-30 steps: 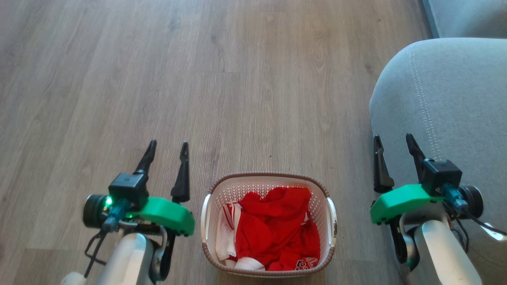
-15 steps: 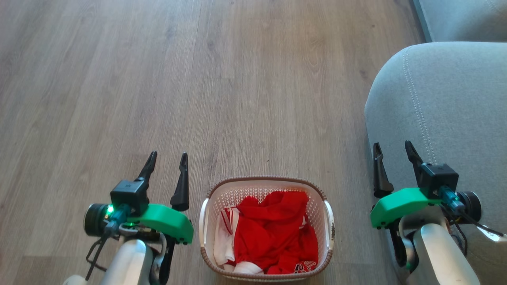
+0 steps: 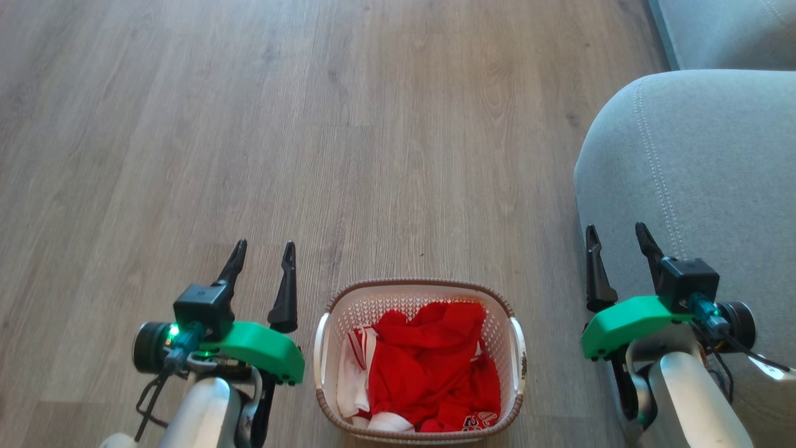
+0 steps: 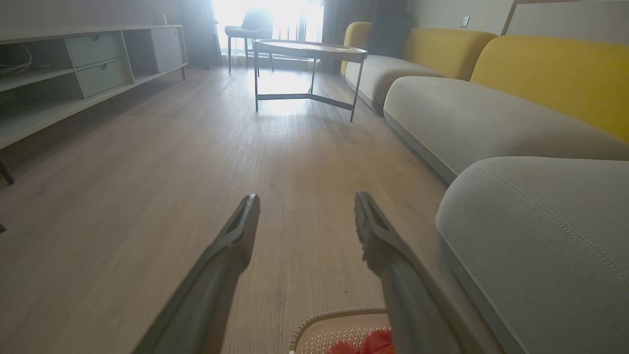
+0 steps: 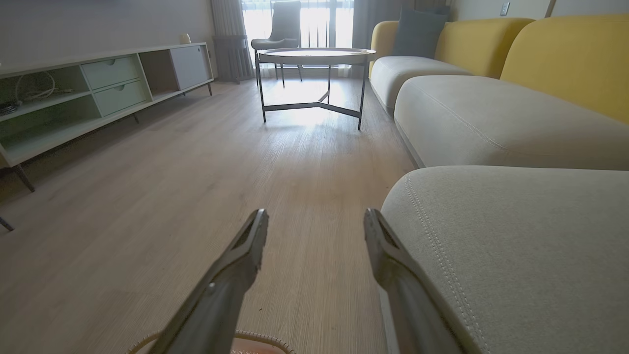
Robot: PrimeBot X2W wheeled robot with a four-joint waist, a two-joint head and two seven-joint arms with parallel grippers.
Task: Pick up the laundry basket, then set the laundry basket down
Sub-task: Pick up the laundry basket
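Laundry basket point(image 3: 420, 284) stands on the wood floor point(image 3: 311, 124) between the two arms, with red and white clothes point(image 3: 429, 367) inside. Left gripper point(image 3: 265, 244) is near its left side, fingers spread, holding nothing. Right gripper point(image 3: 615, 227) stands farther off to the right, fingers spread, empty, at the grey sofa cushion point(image 3: 696, 174) edge.

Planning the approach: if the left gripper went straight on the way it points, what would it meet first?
Nothing close: the left gripper, jaws open, points out over the wood floor; the coffee table stands far ahead, depth unclear.
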